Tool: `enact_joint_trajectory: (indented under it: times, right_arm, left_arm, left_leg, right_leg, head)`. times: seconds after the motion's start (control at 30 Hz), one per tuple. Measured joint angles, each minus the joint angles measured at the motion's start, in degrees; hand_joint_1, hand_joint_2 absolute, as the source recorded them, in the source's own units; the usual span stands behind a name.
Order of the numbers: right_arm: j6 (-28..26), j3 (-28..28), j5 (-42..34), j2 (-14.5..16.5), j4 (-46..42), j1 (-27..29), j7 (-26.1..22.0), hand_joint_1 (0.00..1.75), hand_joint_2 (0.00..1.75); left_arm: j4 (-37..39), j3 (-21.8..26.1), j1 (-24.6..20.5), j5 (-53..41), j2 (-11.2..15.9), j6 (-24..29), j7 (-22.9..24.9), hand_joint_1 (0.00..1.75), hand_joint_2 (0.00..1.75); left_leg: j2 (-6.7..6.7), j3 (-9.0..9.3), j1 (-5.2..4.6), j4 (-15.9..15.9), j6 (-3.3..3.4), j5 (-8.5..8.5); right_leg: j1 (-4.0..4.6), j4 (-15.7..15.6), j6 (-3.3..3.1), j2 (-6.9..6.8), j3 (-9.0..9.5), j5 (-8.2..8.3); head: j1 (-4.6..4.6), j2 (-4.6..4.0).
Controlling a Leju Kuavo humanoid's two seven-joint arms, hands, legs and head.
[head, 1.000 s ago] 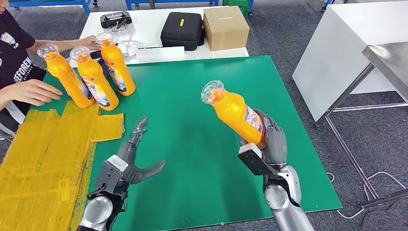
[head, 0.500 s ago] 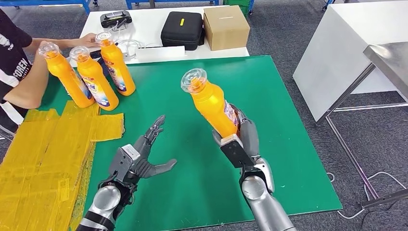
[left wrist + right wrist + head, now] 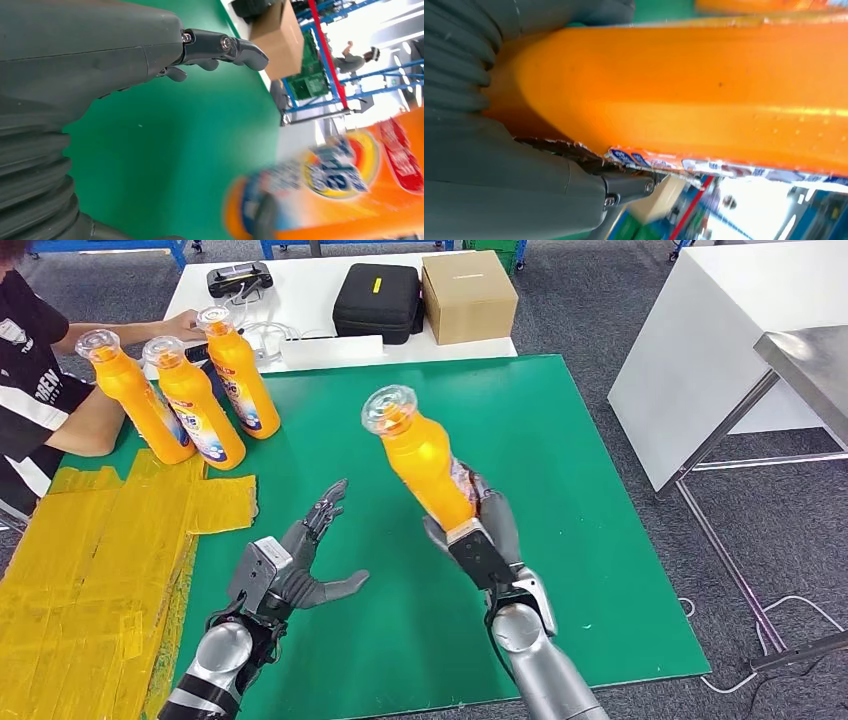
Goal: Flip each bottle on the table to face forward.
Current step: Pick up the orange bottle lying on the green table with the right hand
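High head view, close wrist views

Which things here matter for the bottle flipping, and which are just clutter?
Job: held bottle in right hand; left hand open; three standing bottles; green mat.
Clutter: black case, cardboard box, yellow sheets.

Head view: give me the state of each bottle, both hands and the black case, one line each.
Held bottle: lifted off the mat, tilted, gripped at its base.
Three bottles: upright in a row, far-left corner.
Right hand: gripping the held bottle.
Left hand: holding nothing, fingers spread.
Black case: closed.
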Motion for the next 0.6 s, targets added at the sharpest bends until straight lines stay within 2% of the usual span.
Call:
enact_joint_trajectory:
  times: [0.2, 0.6]
  right_arm:
    - [2.57, 6.44, -1.49, 2.62, 6.70, -2.05, -2.38, 1.75, 1.75]
    - [2.50, 14.88, 0.92, 4.87, 14.50, -4.22, -3.09, 1.75, 1.75]
  left_arm:
    - [1.10, -0.72, -2.63, 5.40, -0.02, -0.80, 0.09, 0.00, 1.75]
    - [4.52, 0.73, -3.70, 16.17, 0.00, -3.95, 1.54, 0.00, 1.75]
  left_leg:
    - [0.00, -0.01, 0.04, 0.00, -0.03, 0.03]
    - [0.01, -0.07, 0.02, 0.00, -0.03, 0.03]
  right_leg:
    - [0.02, 0.02, 0.00, -0.01, -0.01, 0.00]
    - [0.00, 0.01, 0.00, -0.01, -0.08, 0.00]
  head:
    - [-0.02, 0.00]
    - [0.01, 0.00]
